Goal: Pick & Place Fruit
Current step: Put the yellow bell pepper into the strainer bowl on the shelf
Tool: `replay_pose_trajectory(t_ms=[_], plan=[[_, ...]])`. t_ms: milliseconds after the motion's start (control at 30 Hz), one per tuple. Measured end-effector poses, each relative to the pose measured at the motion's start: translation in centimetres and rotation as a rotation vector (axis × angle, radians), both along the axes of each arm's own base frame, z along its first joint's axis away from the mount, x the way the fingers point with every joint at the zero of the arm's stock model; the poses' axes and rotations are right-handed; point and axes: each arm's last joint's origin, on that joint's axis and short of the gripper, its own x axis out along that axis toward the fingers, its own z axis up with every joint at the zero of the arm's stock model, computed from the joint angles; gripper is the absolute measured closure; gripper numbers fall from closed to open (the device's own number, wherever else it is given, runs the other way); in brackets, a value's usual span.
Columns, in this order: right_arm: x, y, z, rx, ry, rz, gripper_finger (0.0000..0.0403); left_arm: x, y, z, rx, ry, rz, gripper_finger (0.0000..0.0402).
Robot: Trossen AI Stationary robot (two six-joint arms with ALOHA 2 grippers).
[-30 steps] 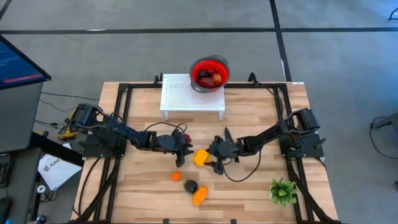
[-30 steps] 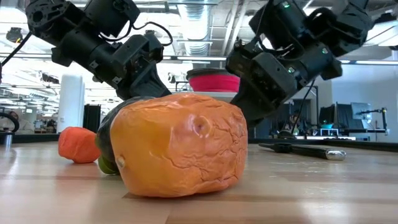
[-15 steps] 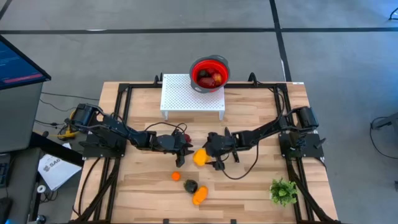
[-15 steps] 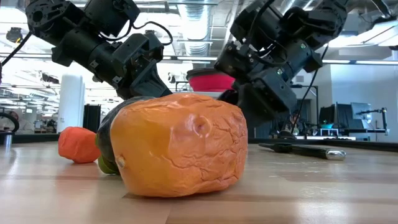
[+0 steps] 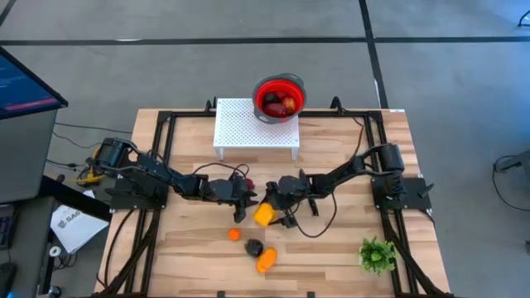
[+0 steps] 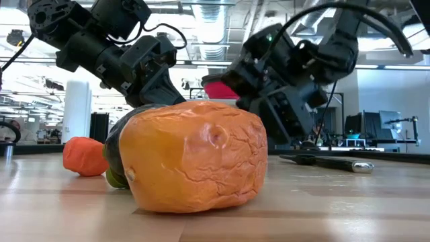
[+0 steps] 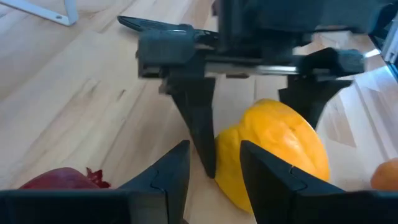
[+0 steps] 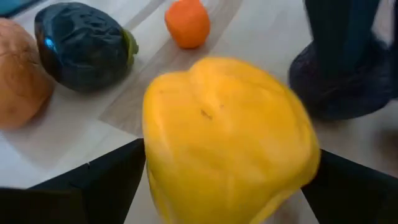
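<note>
Right gripper (image 5: 269,209) advanced onto yellow pepper (image 5: 263,215), fingers now spread wide straddling it, unpinched; grasp imminent. Left gripper (image 5: 241,201) unmoved beside it, half-closed, grip unclear.

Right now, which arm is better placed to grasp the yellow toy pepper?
The right arm. Its tool stands open with a finger on each side of the yellow toy pepper. The left tool is beside it, narrowly parted.
</note>
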Motion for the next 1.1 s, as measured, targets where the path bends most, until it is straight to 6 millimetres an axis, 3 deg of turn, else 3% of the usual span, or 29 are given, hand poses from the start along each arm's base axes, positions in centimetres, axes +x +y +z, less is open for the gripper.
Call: replay_pose_trajectory(t_ms=[167,300,500,700,900,1000,1100], plan=[[0.1,0.0,-1.0,0.056,0.015,-0.008,0.0040,0.0,0.0,0.0,-0.003,0.001,-0.007,0.0266],[-0.4,0.2,-1.2,0.097,0.014,-0.034,0.0078,-0.1,0.0,-0.1,-0.003,0.003,-0.007,0.0266],[-1.6,1.6,-0.7,0.097,0.021,-0.140,0.0108,-0.4,-0.1,-0.5,-0.022,0.023,-0.046,0.0266],[-3.3,2.9,2.2,0.035,0.051,-0.400,0.0098,-0.6,-1.4,0.3,0.037,-0.017,-0.149,0.0266],[-4.1,3.5,6.1,0.066,0.093,-0.601,0.0098,-0.1,-2.4,2.6,0.209,-0.232,-0.254,0.0262],[-3.9,3.4,6.7,0.098,0.116,-0.636,0.0098,0.1,-2.5,3.8,0.328,-0.358,-0.316,0.0236],[-3.5,3.5,7.3,0.109,0.089,-0.658,0.0097,0.2,-2.3,4.2,0.433,-0.397,-0.345,0.0185]])
